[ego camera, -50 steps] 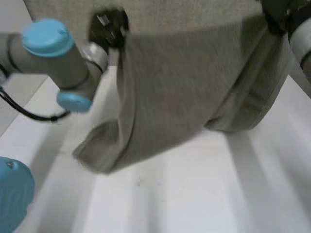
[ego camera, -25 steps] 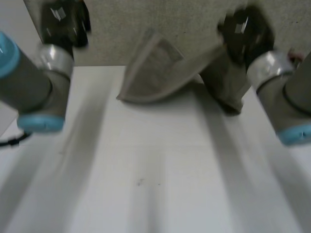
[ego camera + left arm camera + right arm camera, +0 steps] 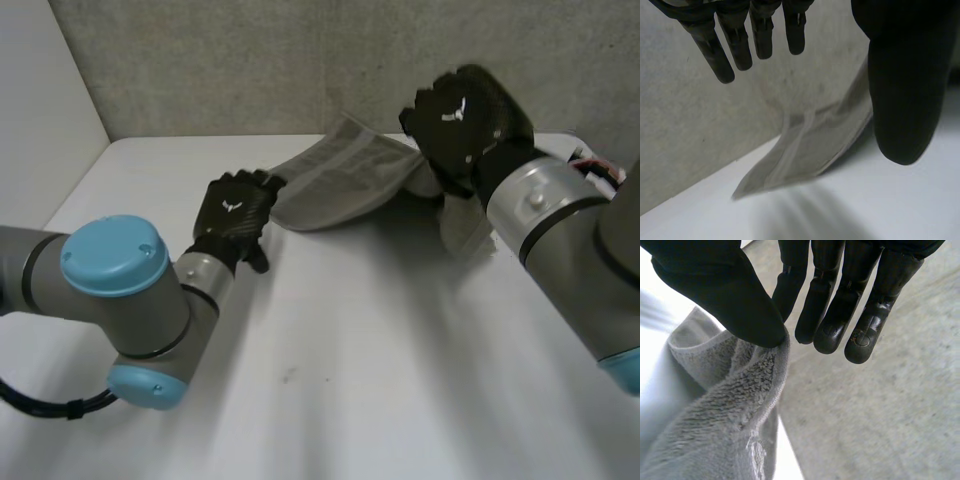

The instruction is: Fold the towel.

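the towel (image 3: pixel 340 175) lies at the desk's (image 3: pixel 350 350) far edge, its right end raised. the right hand (image 3: pixel 465 110) pinches that end's hem between thumb and straight fingers. the left hand (image 3: pixel 235 210) is released, fingers straight, just beside the towel's left corner.

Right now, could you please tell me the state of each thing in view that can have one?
towel: unfolded and bunched, one end raised off the table by the right robot hand.
left robot hand: open, fingers straight, beside the towel's free end, not holding it.
right robot hand: shut on the towel, its edge pinched at the thumb.
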Available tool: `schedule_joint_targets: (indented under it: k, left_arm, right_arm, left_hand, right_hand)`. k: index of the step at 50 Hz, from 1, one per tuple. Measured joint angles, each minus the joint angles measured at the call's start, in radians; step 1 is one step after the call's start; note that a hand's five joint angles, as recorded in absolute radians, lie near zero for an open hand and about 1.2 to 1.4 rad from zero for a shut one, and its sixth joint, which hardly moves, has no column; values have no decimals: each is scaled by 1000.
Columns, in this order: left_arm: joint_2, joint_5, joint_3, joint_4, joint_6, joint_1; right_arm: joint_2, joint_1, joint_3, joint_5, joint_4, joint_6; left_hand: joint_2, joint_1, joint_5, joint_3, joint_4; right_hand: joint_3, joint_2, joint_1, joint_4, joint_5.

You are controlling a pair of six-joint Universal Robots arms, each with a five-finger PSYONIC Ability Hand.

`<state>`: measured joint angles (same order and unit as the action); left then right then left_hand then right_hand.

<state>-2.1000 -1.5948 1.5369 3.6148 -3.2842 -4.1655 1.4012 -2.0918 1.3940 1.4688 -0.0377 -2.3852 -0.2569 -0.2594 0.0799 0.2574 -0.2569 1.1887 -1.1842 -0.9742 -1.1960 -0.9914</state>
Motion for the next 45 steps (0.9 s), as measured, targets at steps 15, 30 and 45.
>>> schedule_joint_targets:
  k: [15,30,45]
  left_arm:
    - [-116,0,-200,-7,208,95]
    - [-318,-21,-458,-42,262,121]
    - [-225,-164,-401,-185,175,-74]
  right_arm:
    - [143,-43,-99,6,83,15]
    - [303,-54,-98,8,138,15]
    - [279,33,-37,8,188,42]
  left_hand:
    - [23,20,-22,-21,22]
    - [-591,-605,574,590,-573]
    - [-955,-913,947,953,-955]
  right_hand:
    - [0,0,0,0,0]
    - [0,0,0,0,0]
    - [0,0,-1,0,-1]
